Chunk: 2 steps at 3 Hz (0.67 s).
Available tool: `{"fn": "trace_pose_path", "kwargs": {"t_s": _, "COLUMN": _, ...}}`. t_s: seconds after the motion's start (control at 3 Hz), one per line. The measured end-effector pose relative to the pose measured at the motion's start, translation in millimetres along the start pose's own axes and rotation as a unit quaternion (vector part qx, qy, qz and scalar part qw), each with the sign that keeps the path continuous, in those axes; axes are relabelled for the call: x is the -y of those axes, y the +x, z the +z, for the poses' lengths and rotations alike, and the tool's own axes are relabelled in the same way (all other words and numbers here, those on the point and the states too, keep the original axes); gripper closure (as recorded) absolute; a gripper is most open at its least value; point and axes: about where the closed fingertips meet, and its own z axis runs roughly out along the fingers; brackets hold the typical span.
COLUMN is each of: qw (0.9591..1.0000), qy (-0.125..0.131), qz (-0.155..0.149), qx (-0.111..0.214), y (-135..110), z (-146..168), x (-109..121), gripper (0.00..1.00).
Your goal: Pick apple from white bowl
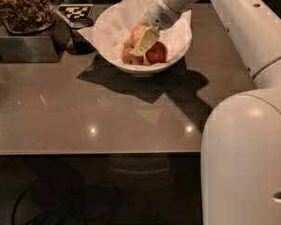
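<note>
The white bowl (107,50), lined with crumpled white paper, stands at the back middle of the brown counter. In it lie the blushed red-and-yellow apple (136,32), a deeper red apple (158,53) to its right and a smaller yellowish-brown apple (129,56) in front. My gripper (142,45) reaches down into the bowl from the upper right. Its cream tip lies across the front of the blushed apple, between it and the red one. The part of the apple behind the gripper is hidden.
A clear container of brown clumpy food stands on a metal block at the back left. A small dark cup (80,34) and a black-and-white marker tag (75,11) sit between it and the bowl. My white arm and base (246,139) fill the right side.
</note>
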Motion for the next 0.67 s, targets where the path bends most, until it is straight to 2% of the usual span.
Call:
{"fn": "trace_pose_path", "kwargs": {"t_s": 0.33, "qw": 1.0000, "qy": -0.001, "qz": 0.001, "qx": -0.002, "y": 2.0, "z": 2.4, "x": 0.9, "gripper": 0.52}}
{"fn": "trace_pose_path", "kwargs": {"t_s": 0.67, "qw": 1.0000, "qy": -0.001, "qz": 0.002, "qx": -0.002, "y": 3.0, "z": 1.0, "x": 0.3, "gripper": 0.76}}
